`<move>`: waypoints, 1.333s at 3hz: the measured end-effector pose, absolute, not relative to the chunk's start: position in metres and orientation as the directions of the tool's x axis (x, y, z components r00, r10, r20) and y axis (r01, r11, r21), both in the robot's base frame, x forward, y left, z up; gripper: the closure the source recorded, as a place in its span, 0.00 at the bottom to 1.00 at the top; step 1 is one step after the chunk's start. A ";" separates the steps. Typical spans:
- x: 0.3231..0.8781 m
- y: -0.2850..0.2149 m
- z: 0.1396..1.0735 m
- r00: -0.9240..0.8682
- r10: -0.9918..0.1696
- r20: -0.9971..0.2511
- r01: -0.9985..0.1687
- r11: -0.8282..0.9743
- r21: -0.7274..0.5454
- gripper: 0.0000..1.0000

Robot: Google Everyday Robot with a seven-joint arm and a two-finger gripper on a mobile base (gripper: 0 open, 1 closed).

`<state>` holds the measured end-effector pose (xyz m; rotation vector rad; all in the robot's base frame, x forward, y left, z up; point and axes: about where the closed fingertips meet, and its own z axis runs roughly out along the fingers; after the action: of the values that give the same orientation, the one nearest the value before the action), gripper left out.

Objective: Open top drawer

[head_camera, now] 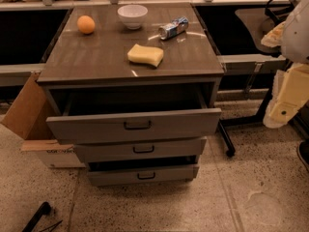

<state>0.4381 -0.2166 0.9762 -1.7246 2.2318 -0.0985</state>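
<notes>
The top drawer [87, 127] is the widest of three grey drawers in a grey cabinet [96, 57]. It stands pulled out toward me, and its dark inside shows behind the flat front. A small dark pull handle [137, 125] sits at the centre of the front. My gripper [284, 111], cream-coloured at the end of a white arm [297, 28], hangs at the far right edge. It is well to the right of the drawer and apart from it, holding nothing that I can see.
Below are the middle drawer [96, 151] and bottom drawer [106, 177], both slightly out. On the cabinet top lie an orange [86, 24], a white bowl [132, 15], a tipped can [173, 28] and a yellow sponge [145, 55]. A cardboard box [29, 115] stands at the left, a dark table leg [226, 139] at the right.
</notes>
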 end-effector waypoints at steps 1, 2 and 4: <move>0.438 -0.216 0.976 -0.220 -0.953 -0.208 -0.931 0.269 -0.248 0.00; 0.444 -0.199 0.951 -0.189 -0.956 -0.224 -0.944 0.240 -0.226 0.00; 0.468 -0.144 0.869 -0.130 -0.942 -0.310 -0.979 0.171 -0.107 0.00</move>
<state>0.4679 -0.1439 0.8690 -1.8371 2.1469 0.1740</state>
